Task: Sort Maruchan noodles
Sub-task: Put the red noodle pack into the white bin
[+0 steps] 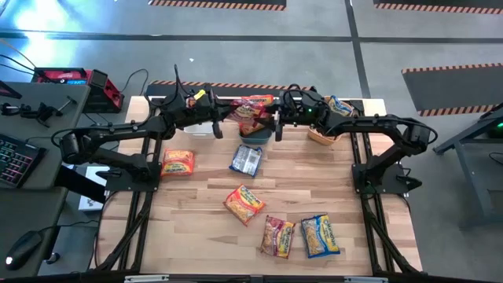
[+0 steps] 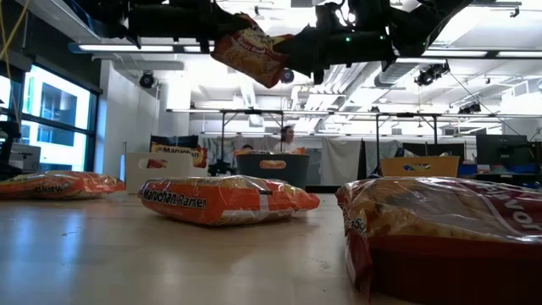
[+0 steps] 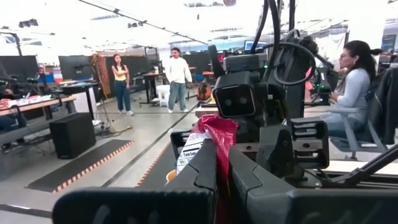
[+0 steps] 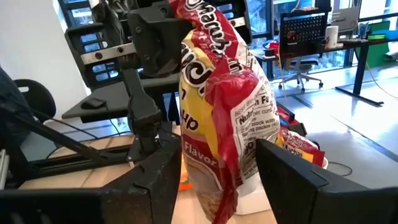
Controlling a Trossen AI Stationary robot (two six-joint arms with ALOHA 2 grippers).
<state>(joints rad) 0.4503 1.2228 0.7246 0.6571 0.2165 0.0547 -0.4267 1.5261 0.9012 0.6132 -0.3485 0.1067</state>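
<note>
A pink-red Maruchan noodle packet [image 1: 253, 105] hangs in the air over the bins at the table's far edge. My left gripper [image 1: 222, 112] is shut on it from the table's left. My right gripper [image 4: 219, 152] is open and comes from the right, one finger on either side of the packet [image 4: 217, 112]; whether they touch it I cannot tell. Several other packets lie flat on the table: orange ones [image 1: 178, 163] [image 1: 244, 203], a blue one [image 1: 246, 159], a pink one [image 1: 277, 236] and a blue-and-yellow one [image 1: 320, 235]. My left gripper pinches the packet's crimped end [image 3: 214, 134] between its two fingers, seen edge-on in the left wrist view. The fingers come about level from the table's left. The packet is lifted clear and hangs tilted [image 2: 250, 47] from that end, over the teal bin.
Three bins stand along the far edge: white [image 1: 203, 126], teal [image 1: 255, 132] and orange [image 1: 321, 135], with a blue-and-yellow packet [image 1: 341, 105] by the orange one. Packets lie near the low camera [image 2: 224, 199] [image 2: 440, 220]. People stand and sit beyond the table.
</note>
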